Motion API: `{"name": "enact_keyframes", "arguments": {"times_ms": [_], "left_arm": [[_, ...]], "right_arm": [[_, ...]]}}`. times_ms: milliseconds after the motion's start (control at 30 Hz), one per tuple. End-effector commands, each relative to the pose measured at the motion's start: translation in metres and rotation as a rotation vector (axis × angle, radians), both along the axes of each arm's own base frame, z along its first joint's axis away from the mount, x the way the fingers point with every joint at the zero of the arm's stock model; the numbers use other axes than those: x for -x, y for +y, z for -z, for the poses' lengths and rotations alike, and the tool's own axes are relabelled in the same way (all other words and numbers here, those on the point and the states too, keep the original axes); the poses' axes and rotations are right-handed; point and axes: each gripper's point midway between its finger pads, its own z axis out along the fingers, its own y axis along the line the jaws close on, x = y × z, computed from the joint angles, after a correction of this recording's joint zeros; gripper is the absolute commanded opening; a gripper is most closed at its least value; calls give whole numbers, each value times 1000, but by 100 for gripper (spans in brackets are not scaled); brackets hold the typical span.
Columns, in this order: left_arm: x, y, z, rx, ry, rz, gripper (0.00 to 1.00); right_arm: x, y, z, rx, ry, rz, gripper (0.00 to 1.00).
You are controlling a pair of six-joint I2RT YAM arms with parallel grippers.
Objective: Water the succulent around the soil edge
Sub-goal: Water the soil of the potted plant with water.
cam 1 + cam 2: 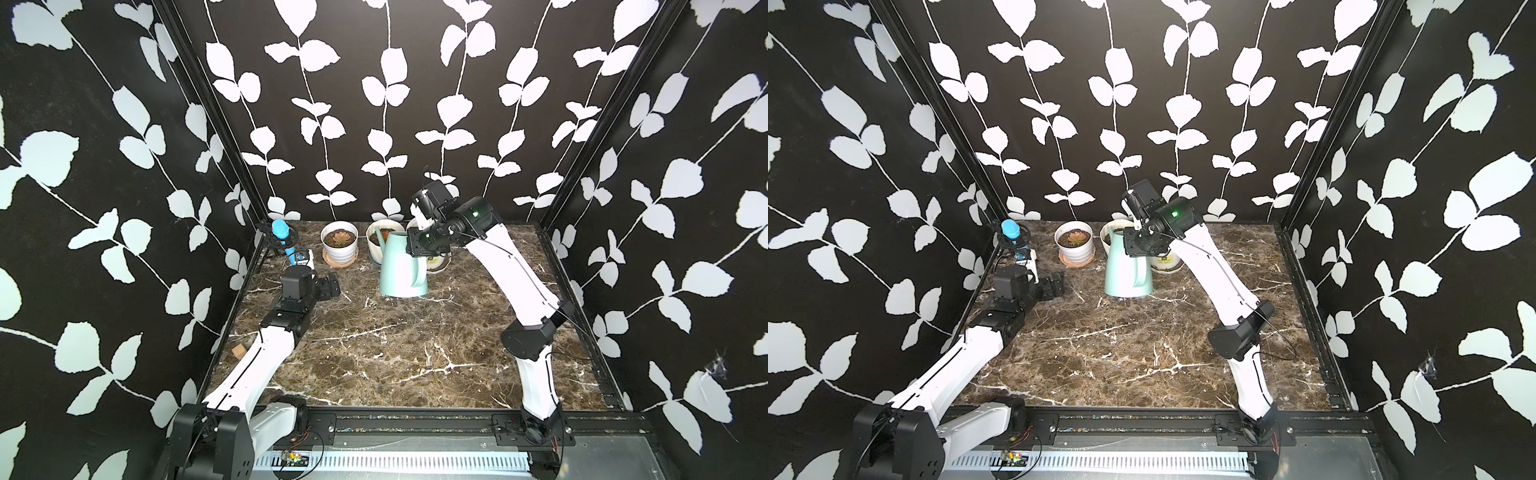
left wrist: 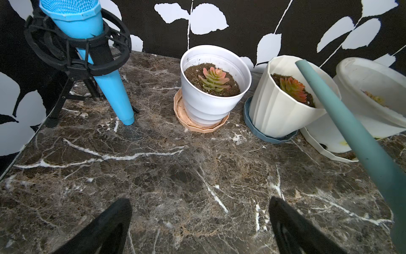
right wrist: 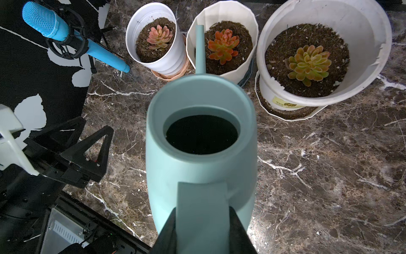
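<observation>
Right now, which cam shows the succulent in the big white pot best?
Right wrist: it looks down on that succulent, whole rosette with bare soil all round. Left wrist catches only a yellowish sliver past the watering can spout. In both top views the right arm hides it; only its pot partly shows.

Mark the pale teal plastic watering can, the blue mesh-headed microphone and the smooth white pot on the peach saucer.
pale teal plastic watering can (image 3: 162,176): right wrist view, body wall
blue mesh-headed microphone (image 3: 41,19): right wrist view, head
smooth white pot (image 2: 211,103): left wrist view, side wall
</observation>
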Motion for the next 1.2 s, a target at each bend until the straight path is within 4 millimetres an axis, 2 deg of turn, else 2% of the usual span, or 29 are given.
{"name": "enact_keyframes", "arguments": {"times_ms": [0,700,1167], "left_arm": [[-4,-2,-22,5,-55,4,99],[-4,-2,-23,4,-58,3,99],[-4,-2,-23,6,-59,5,99]], "right_arm": [[-12,8,-23,-91,-58,16,0],[-34,-2,-21,-125,-58,73,0],[-36,-9,-14,-108,-47,91,0]]}}
